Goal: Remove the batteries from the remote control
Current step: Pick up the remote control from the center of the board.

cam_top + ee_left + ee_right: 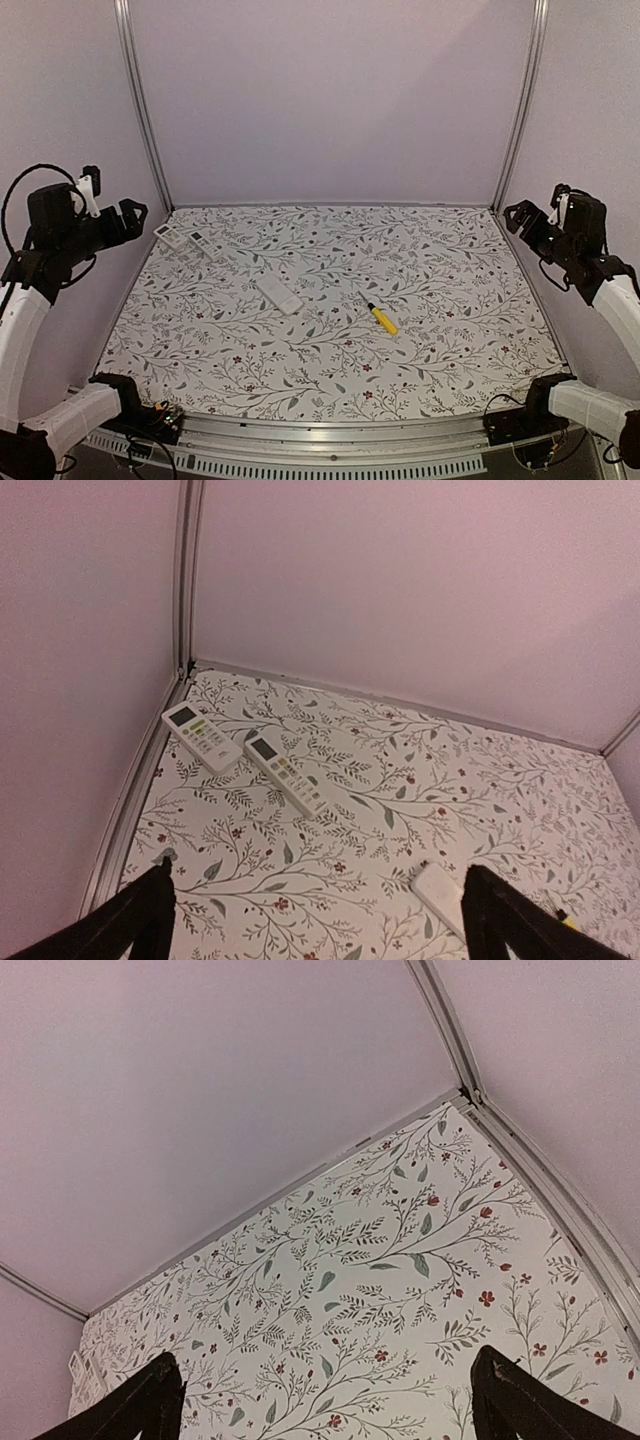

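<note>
The left tool was up in the air by the left wall. Its two fingers were wide apart with nothing between them. The right tool was up by the right wall. Its fingers were wide apart too and held nothing. Both tools were well away from the things on the table, which had a cloth with leaves and little red flowers.

A white remote lay flat near the middle of the table. Its plain side was up and it was turned a bit sideways. A yellow screwdriver with a black tip lay to the right of it, near but not touching.

In the far left corner lay a short remote and a long remote. They were side by side with their buttons up. They were very close, but I could not tell if they touched.

The batteries could not be seen in any view.
</note>
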Robot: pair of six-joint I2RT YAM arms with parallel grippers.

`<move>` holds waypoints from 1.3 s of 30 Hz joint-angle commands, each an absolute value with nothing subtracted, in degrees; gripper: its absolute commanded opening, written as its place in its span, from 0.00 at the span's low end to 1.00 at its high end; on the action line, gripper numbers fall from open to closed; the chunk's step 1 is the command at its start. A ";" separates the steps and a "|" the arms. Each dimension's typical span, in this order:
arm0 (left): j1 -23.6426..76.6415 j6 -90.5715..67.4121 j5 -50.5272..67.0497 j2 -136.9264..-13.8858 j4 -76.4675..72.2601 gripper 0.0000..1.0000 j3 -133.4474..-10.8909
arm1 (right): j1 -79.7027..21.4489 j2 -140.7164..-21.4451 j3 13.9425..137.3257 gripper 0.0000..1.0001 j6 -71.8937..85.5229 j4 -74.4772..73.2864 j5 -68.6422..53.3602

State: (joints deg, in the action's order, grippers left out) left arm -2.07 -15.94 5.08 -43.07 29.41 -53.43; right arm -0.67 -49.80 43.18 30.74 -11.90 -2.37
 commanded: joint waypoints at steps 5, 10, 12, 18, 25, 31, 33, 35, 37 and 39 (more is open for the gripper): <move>-2.37 -16.68 15.59 -44.78 27.14 1.00 -47.81 | -1.26 -50.03 45.65 0.99 29.88 -20.90 -7.15; -2.32 -19.05 24.05 -44.19 23.43 1.00 -43.30 | -15.88 -56.81 48.26 0.99 30.94 -20.45 1.14; -2.29 -21.39 24.67 -44.96 23.92 0.99 -43.43 | -21.46 -59.14 49.48 0.99 30.19 -19.38 3.77; -2.11 -26.20 24.70 -43.86 26.03 1.00 -42.05 | -37.71 -70.65 55.40 0.99 27.79 -19.24 7.38; -0.37 -29.22 27.87 -42.64 32.42 1.00 -39.15 | -50.21 -88.17 63.48 0.96 24.45 -18.67 7.64; -0.18 -27.12 27.72 -43.72 34.64 1.00 -41.26 | -58.07 -103.97 76.92 0.95 20.32 -21.40 11.09; -0.18 -26.08 27.68 -44.25 35.54 1.00 -40.98 | -59.19 -108.05 81.14 0.94 19.50 -22.31 11.25; -0.18 -25.76 27.83 -44.77 35.76 1.00 -40.84 | -59.30 -112.23 84.63 0.94 19.21 -22.83 10.29; -0.18 -25.57 28.20 -45.08 35.27 1.00 -40.86 | -59.48 -115.33 87.57 0.93 18.86 -22.85 9.43; -0.18 -25.83 27.32 -45.37 34.82 1.00 -40.73 | -59.50 -118.37 90.43 0.93 18.17 -22.87 9.02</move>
